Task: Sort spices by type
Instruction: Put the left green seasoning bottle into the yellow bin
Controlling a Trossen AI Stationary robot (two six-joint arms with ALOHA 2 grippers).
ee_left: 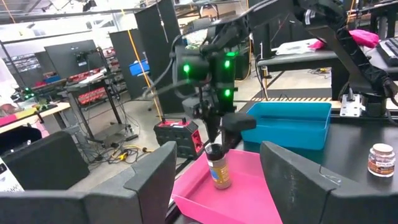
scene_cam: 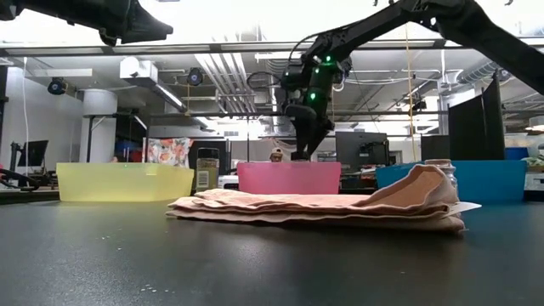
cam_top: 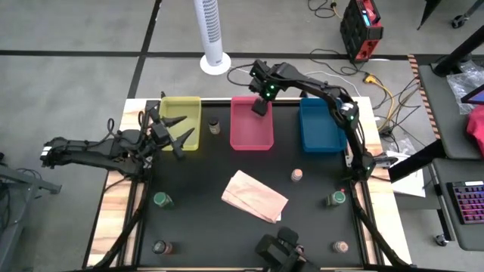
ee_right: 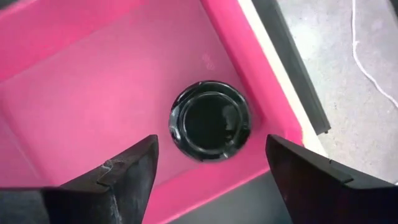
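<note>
Jars: seven counted in the high view; one with a dark cap standing in the pink tray point(cam_top: 252, 123) at its far edge, the brown-filled jar point(ee_left: 217, 167); one between yellow and pink trays point(cam_top: 215, 126); five spread over the mat, among them a green one point(cam_top: 162, 200) at the left.
Trays: three; yellow tray point(cam_top: 182, 122), pink, blue tray point(cam_top: 321, 125), in a row at the far side.
Cloth: one folded peach cloth point(cam_top: 254, 196) lying mid-mat.
Right gripper point(ee_right: 208, 165): above the jar in the pink tray; fingers spread, clear of the cap.
Left gripper point(cam_top: 171, 130): over the yellow tray; fingers apart, holding nothing.
Surface: black mat on a wooden table point(cam_top: 112, 198).
Room: grey floor, white tower fan point(cam_top: 212, 35), red case point(cam_top: 361, 29), cables.
</note>
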